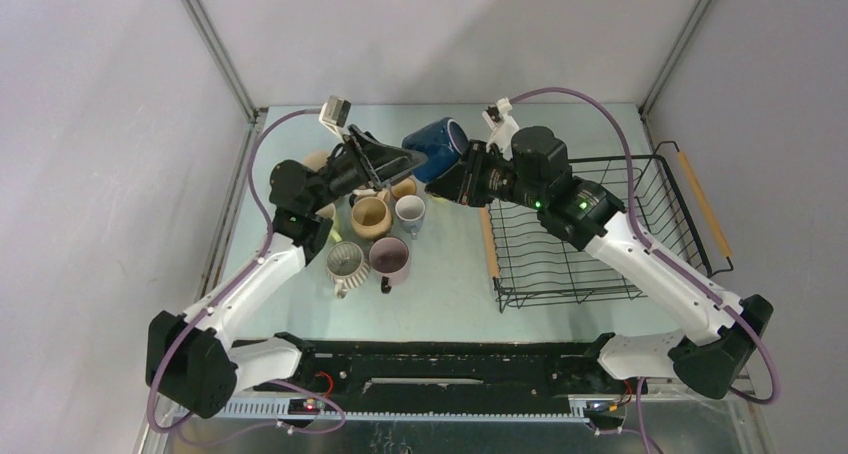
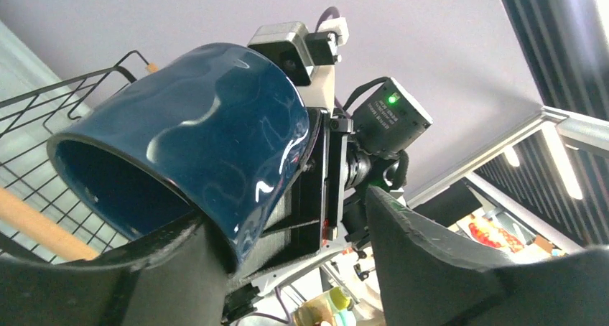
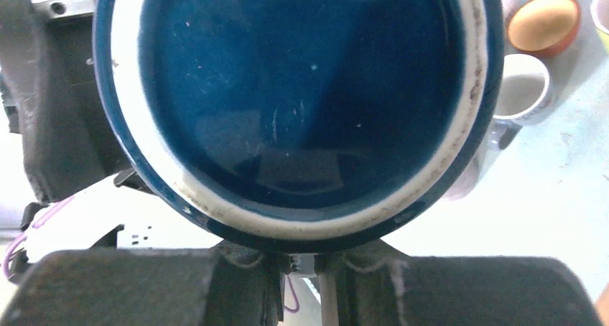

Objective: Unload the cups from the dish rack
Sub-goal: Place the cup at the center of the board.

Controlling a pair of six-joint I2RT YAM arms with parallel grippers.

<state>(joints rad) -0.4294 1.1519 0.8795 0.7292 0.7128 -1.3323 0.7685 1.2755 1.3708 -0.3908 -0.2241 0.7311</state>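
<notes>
My right gripper (image 1: 458, 174) is shut on a dark blue mug (image 1: 437, 146) and holds it in the air left of the dish rack (image 1: 600, 236), gripping at the mug's lower edge (image 3: 305, 268). The mug's base (image 3: 301, 89) fills the right wrist view. My left gripper (image 1: 405, 160) is open at the mug; in the left wrist view (image 2: 284, 211) one finger (image 2: 143, 268) reaches inside the mug's mouth (image 2: 208, 125), the other (image 2: 431, 261) stands apart. Several cups stand on the table: tan (image 1: 369, 215), grey (image 1: 410, 211), cream ribbed (image 1: 345, 262), mauve (image 1: 389, 259).
An orange-red cup (image 3: 544, 21) and the grey cup (image 3: 521, 96) show below the held mug. The rack's wooden handles (image 1: 704, 204) run along its left and right sides. Metal frame posts (image 1: 215, 44) stand at the table's back corners.
</notes>
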